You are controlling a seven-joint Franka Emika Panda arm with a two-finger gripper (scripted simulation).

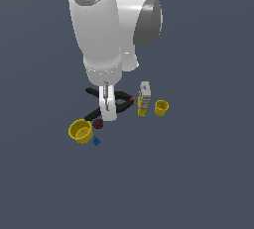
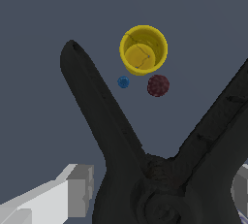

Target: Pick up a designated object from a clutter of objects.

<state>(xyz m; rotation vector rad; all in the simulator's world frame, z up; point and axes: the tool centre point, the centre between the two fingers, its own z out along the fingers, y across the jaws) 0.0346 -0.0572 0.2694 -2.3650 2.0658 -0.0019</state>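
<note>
The black clamp (image 1: 119,105) lies on the floor with its two long handles splayed toward the exterior view's left and its orange-red jaw tips (image 1: 132,99) toward the bottle. My gripper (image 1: 107,115) is lowered over the clamp's middle. In the wrist view the clamp (image 2: 121,140) fills the frame. My gripper (image 2: 162,194) straddles its pivot, with one white finger (image 2: 77,191) on each side. A thin gap shows between that finger and the clamp, so the gripper stands open. The clamp's jaws are hidden in the wrist view.
A large yellow cup (image 1: 80,130) (image 2: 143,49), a maroon ball (image 1: 97,123) (image 2: 158,85) and a tiny blue piece (image 1: 96,141) (image 2: 123,82) sit just beyond the handles. A yellow-white bottle (image 1: 144,99) and a small yellow cup (image 1: 161,107) stand past the jaw tips.
</note>
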